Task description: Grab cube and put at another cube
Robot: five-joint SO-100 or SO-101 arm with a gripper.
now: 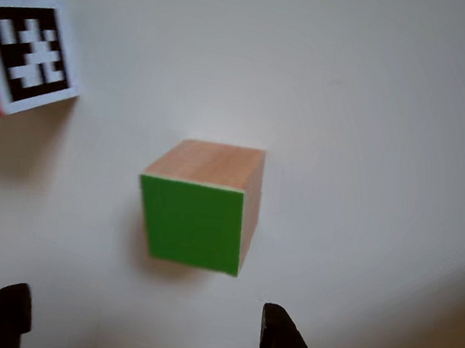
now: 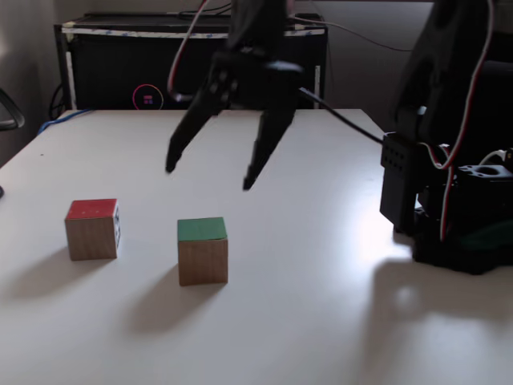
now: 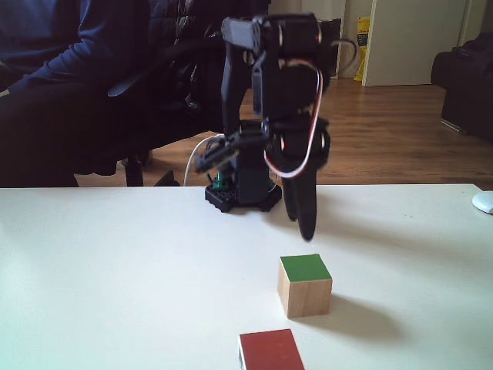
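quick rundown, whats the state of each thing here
end effector: open, raised above the table, holding nothing
green-faced cube: resting on the table, green face up, ungrasped, below the open fingers
red-faced cube: resting on the table, red face up, apart from the green-faced cube
table: white, carrying both cubes and the arm base
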